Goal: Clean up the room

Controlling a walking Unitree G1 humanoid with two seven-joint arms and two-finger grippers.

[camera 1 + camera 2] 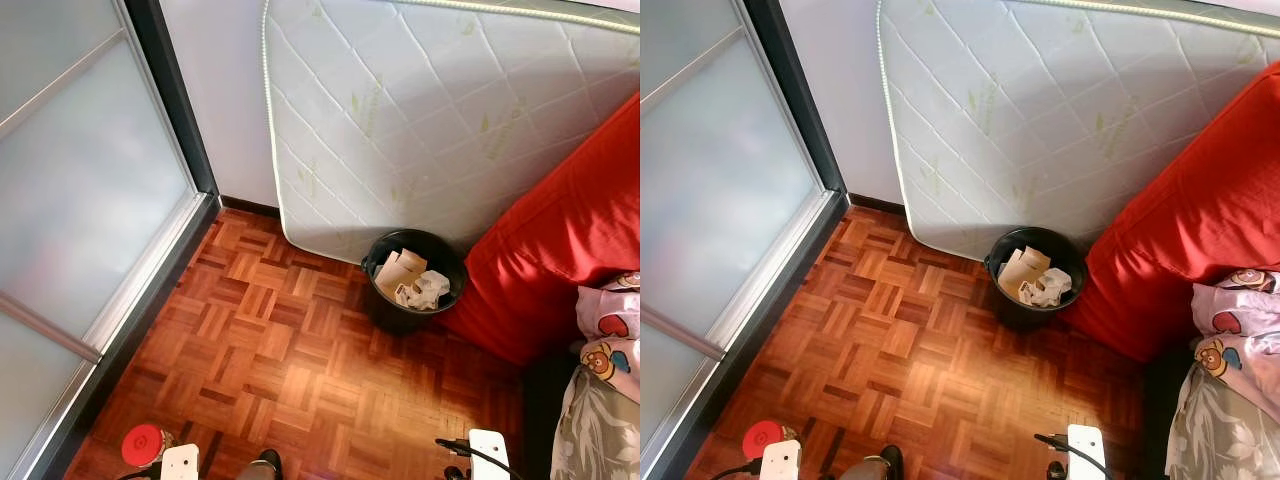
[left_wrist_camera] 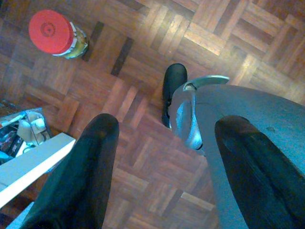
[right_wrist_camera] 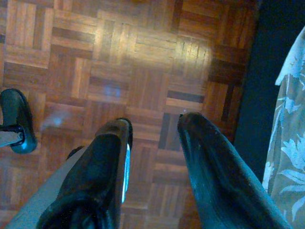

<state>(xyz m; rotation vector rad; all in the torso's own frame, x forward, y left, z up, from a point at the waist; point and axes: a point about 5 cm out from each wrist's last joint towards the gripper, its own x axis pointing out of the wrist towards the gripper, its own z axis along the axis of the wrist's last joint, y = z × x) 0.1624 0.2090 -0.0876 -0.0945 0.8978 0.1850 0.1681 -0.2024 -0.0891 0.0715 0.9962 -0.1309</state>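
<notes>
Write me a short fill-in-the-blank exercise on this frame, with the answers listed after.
1. The black bin on the parquet floor holds crumpled ____.
2. The jar standing on the floor has a ____ lid.
3. A quilted ____ leans upright against the wall behind the bin.
4. The left gripper hangs above the floor with its fingers ____, holding nothing; so does the right gripper.

Missing words: paper; red; mattress; open

You see glossy wood parquet floor (image 1: 280,350); beside the black plastic bin (image 1: 400,315) of crumpled paper (image 1: 410,280), a quilted cloth mattress (image 1: 420,110).
</notes>
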